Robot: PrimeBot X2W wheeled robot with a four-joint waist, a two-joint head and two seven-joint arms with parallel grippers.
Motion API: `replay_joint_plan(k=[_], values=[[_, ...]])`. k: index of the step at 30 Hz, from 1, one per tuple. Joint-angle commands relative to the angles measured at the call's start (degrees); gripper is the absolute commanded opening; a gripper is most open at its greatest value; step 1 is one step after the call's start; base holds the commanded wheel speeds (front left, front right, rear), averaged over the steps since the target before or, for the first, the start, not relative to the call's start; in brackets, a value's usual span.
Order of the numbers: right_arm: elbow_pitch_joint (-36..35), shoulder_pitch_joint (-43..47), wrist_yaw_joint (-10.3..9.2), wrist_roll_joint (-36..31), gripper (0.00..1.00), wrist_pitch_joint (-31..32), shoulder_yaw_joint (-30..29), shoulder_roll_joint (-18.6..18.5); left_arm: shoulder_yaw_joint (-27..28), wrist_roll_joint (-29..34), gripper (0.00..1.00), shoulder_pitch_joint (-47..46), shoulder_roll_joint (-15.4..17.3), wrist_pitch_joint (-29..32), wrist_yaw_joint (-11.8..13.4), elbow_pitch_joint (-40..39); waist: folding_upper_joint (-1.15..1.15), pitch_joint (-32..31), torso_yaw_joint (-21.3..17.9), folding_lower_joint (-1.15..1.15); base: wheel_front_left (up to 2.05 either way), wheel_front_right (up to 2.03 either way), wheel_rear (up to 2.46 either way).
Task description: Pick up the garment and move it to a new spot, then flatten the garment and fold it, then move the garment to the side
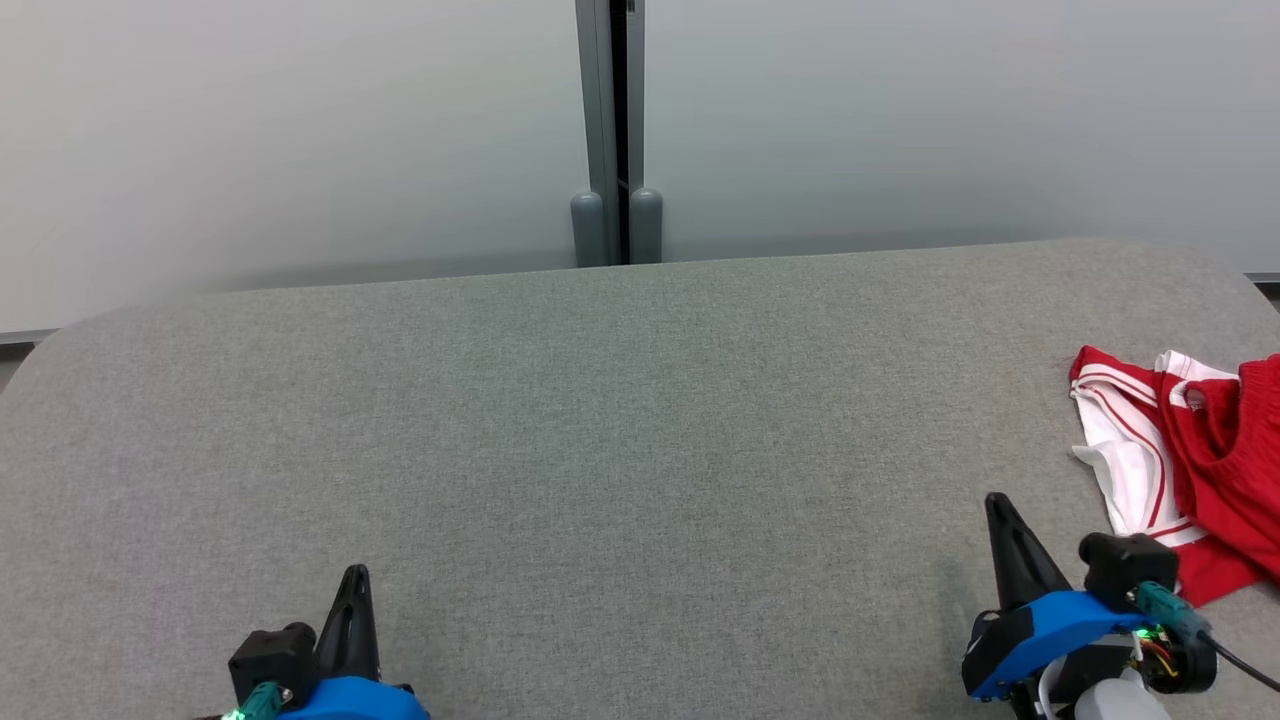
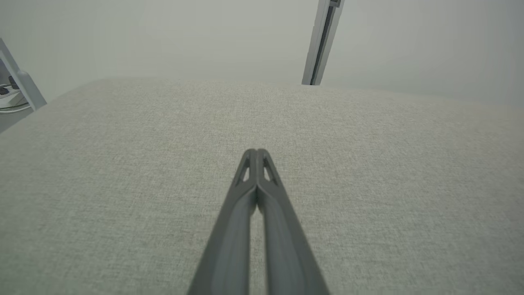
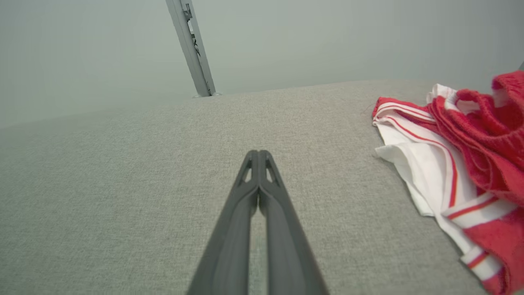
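A crumpled red and white garment point(image 1: 1190, 450) lies at the right edge of the grey table, running out of the head view. The right wrist view shows this garment point(image 3: 462, 164) to the right of my fingers. My right gripper point(image 1: 996, 502) hovers at the lower right, just left of the garment, apart from it, shut and holding nothing; its joined tips point(image 3: 258, 154) point over bare cloth. My left gripper point(image 1: 355, 575) rests at the lower left, shut and empty, with its fingertips point(image 2: 256, 152) pressed together above the table.
The grey fabric table point(image 1: 600, 430) has rounded far corners and ends against a pale wall. A grey post point(image 1: 610, 130) with two rounded feet stands behind the far edge at the middle. White cables point(image 2: 10, 98) lie beyond the table's left corner.
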Motion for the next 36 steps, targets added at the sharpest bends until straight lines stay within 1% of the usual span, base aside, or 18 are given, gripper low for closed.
replay_joint_plan(k=[1,19,29,30,36], values=[[-0.9,-1.0,0.0,2.9,0.0,0.9,-0.7,-0.2,0.8,-2.7,0.0,-1.4,0.0,0.9,-0.2,-0.8,0.0,0.0,0.0,0.0,0.0,0.0,0.0],[-5.8,1.2,0.0,22.5,0.0,5.2,-0.9,-0.2,2.4,-22.0,0.0,-1.7,0.1,5.3,-1.6,-4.3,0.0,-0.2,0.2,0.0,0.0,0.0,0.0],[-7.9,1.9,0.0,31.7,0.0,7.5,-1.3,-0.3,3.3,-30.9,0.0,-2.0,0.1,7.5,-2.3,-5.8,0.0,-0.3,0.2,0.0,0.0,0.0,0.0],[-7.9,1.9,0.0,31.7,0.0,7.5,-1.3,-0.3,3.3,-30.9,0.0,-2.0,0.1,7.5,-2.3,-5.8,0.0,-0.3,0.2,0.0,0.0,0.0,0.0],[-9.0,2.4,0.0,36.7,0.0,8.7,-1.5,-0.3,3.9,-35.9,0.0,-2.2,0.1,8.7,-2.7,-6.6,0.0,-0.4,0.3,0.0,0.0,0.0,0.0]])
